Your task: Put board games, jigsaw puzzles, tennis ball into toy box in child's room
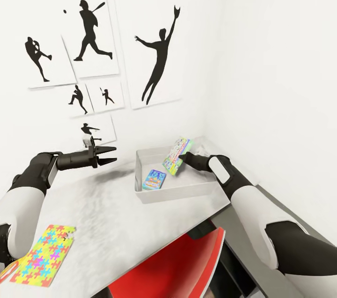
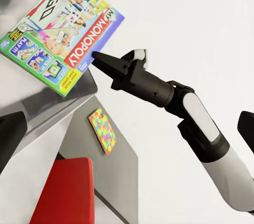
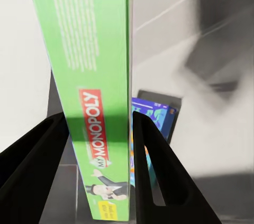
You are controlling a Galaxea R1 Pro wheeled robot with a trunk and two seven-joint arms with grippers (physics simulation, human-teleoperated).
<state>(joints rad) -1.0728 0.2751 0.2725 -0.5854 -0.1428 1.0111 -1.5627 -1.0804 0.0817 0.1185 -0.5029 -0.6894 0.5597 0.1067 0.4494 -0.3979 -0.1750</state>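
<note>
My right gripper (image 1: 181,156) is shut on a green My Monopoly board game (image 1: 177,154), holding it tilted over the far right part of the clear toy box (image 1: 140,181). In the right wrist view the game's green edge (image 3: 90,76) sits between both fingers (image 3: 159,171). A blue board game (image 1: 154,179) lies flat inside the box. My left gripper (image 1: 106,155) hovers open and empty above the table, left of the box. A colourful jigsaw puzzle (image 1: 44,253) lies near the table's front left edge. The left wrist view shows the Monopoly cover (image 2: 58,28), the right gripper (image 2: 95,56) and the puzzle (image 2: 103,129).
The grey table (image 1: 103,214) stands in a white corner with baseball silhouette posters (image 1: 91,36) on the wall. A red chair (image 1: 178,265) is tucked under the front edge. An orange-edged flat item (image 1: 4,273) peeks in beside the puzzle.
</note>
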